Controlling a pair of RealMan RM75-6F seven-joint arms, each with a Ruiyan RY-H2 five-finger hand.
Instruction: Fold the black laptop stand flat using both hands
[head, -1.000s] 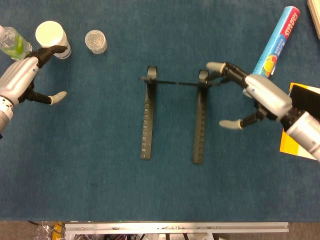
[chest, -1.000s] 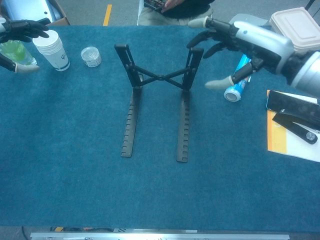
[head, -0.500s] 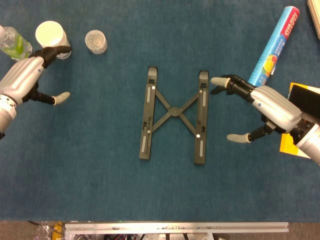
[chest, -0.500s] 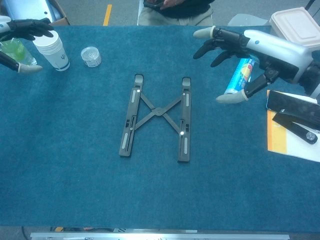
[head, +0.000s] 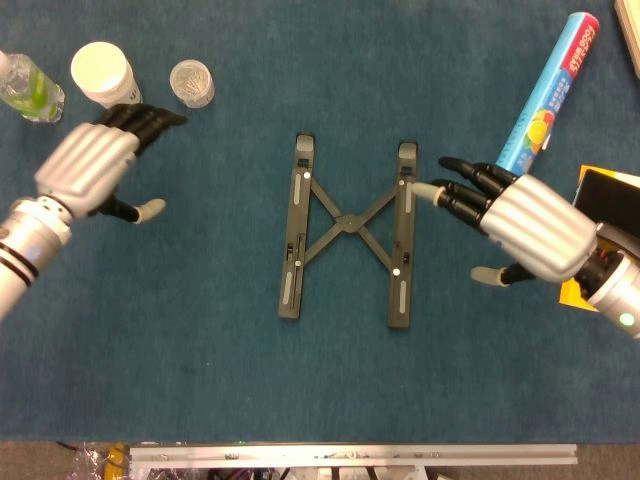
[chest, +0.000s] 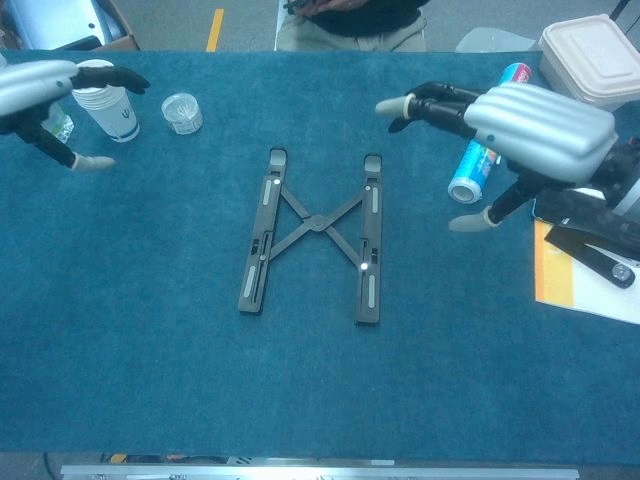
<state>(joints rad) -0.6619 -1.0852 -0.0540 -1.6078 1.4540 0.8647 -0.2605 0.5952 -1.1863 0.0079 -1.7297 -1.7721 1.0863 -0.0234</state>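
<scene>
The black laptop stand (head: 347, 229) lies flat on the blue cloth, its two long bars parallel and joined by a crossed brace; it also shows mid-table in the chest view (chest: 314, 236). My right hand (head: 520, 224) hovers just right of the stand's right bar, fingers spread and stretched toward it, holding nothing (chest: 520, 126). My left hand (head: 95, 166) floats at the far left, well away from the stand, fingers apart and empty (chest: 50, 90).
A white paper cup (head: 103, 72), a small clear lidded jar (head: 191, 83) and a plastic bottle (head: 27, 87) stand at the back left. A blue tube (head: 552, 92) lies at the back right, with a black phone on a yellow booklet (chest: 580, 258) and a white container (chest: 592, 58).
The stand went from propped up to lying flat a second ago and has stayed put since. Both hands have moved inward toward it, the right one turning palm down.
</scene>
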